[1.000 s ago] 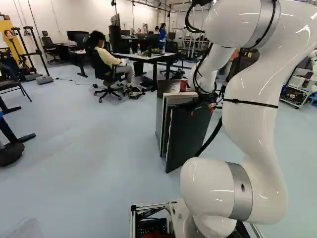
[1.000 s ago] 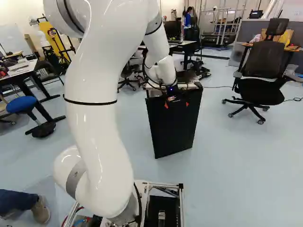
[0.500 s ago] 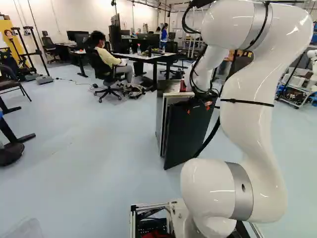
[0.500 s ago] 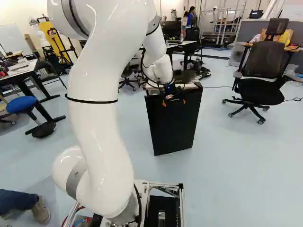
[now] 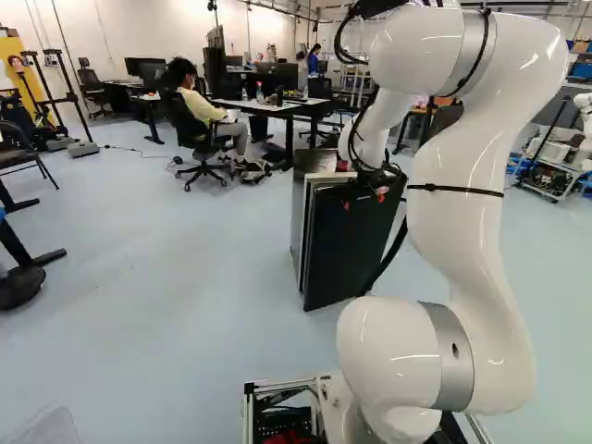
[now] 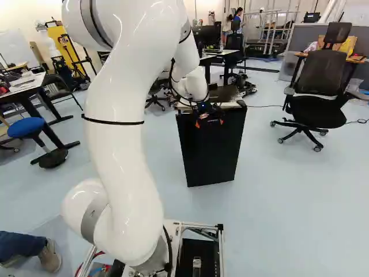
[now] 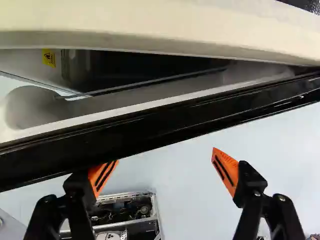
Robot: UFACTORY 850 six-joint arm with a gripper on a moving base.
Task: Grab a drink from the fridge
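Just right of the middle in the left base view, the fridge (image 5: 299, 217) stood with its black door (image 5: 345, 245) slightly ajar and a red can (image 5: 342, 166), mostly hidden by the arm (image 5: 462, 231), on its top. Outside the door, near its upper edge, the gripper (image 6: 210, 123) had its fingers spread wide; whether one touched the door could not be told.

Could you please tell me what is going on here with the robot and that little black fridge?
The robot's arm is reaching to the top of the fridge door, apparently to work it open or shut. Its gripper is open and grips nothing. The door stands ajar, showing part of the inside of the fridge. No drink is in the gripper.
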